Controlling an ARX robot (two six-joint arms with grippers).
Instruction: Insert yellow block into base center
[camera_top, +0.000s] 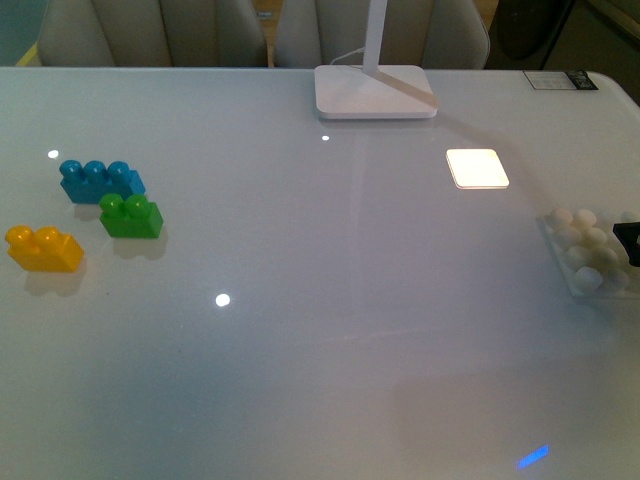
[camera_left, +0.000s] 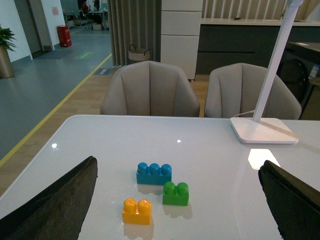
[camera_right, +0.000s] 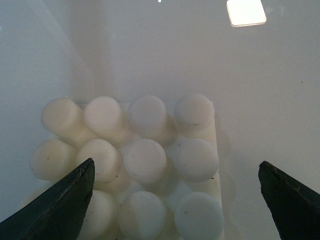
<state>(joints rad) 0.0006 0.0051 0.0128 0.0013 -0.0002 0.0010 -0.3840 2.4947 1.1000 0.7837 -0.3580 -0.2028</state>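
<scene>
While the yellow block (camera_top: 44, 248) lies left, the base (camera_top: 588, 255) sits far right.

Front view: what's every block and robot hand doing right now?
Small yellow two-stud plastic brick: upright on table, not inserted.
Green two-stud plastic brick: upright, loose.
Blue three-stud plastic brick: upright, loose.
Flat square white studded plastic base: studs up, empty.
Left fingers: open, empty.
Right fingers: open, empty, above base.

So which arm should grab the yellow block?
Left. The left hand, open, faces the yellow block, which lies on the robot's left side. The right hand hovers over the base, far on the other side.
</scene>
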